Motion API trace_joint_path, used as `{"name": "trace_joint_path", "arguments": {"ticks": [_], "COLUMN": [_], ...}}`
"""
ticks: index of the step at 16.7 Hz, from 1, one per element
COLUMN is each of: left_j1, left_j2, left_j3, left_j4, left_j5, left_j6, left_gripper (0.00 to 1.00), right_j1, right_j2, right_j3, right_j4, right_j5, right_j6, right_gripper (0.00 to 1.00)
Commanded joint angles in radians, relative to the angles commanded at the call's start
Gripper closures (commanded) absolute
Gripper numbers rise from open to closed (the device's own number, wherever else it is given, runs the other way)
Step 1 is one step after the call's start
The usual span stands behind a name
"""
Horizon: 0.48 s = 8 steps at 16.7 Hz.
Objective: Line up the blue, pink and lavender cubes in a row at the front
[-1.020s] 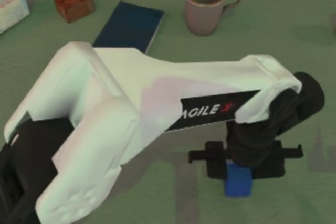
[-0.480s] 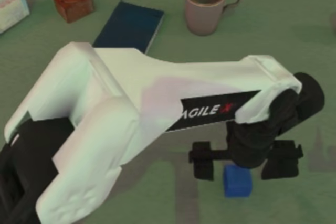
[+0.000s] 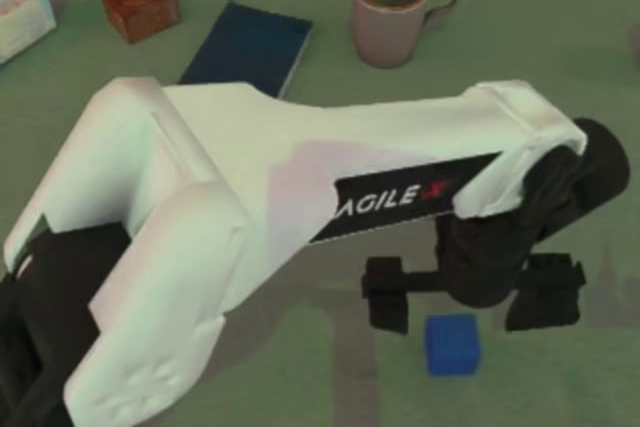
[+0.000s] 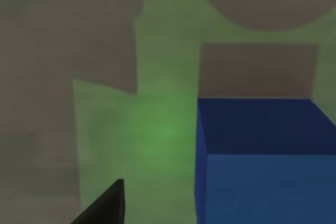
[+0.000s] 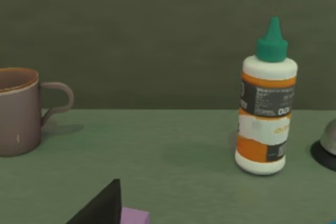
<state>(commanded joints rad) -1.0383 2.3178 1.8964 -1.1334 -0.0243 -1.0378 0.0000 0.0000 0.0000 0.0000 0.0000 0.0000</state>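
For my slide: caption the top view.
Left gripper open above the blue cube resting on the green table.

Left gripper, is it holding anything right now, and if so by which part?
Nothing is held. The left gripper is open above the blue cube, which sits free on the table, fingers clear of its sides.

A second ago the left gripper (image 3: 473,305) is clamped on the small deep-blue matte cube (image 3: 452,344); now its black fingers (image 3: 387,294) stand spread wide, clear of the cube. The gripper has drawn away toward 12 o'clock, leaving the cube's top uncovered.
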Motion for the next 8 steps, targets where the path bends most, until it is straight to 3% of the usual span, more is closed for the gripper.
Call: {"name": "trace_joint_path", "arguments": {"ticks": [4, 8], "left_j1": [0.009, 0.010], "left_j2": [-0.029, -0.036], "left_j3": [0.113, 0.131], "left_j4": [-0.151, -0.169], "left_j5": [0.000, 0.000], "left_j6": [-0.002, -0.002], "left_gripper": [0.00, 0.00], "right_j1": [0.000, 0.000], "right_j2": [0.000, 0.000], "right_j3": [0.000, 0.000], "right_j4": [0.000, 0.000], "right_j5": [0.000, 0.000], "right_j6": [0.000, 0.000], "right_gripper": [0.00, 0.00]}}
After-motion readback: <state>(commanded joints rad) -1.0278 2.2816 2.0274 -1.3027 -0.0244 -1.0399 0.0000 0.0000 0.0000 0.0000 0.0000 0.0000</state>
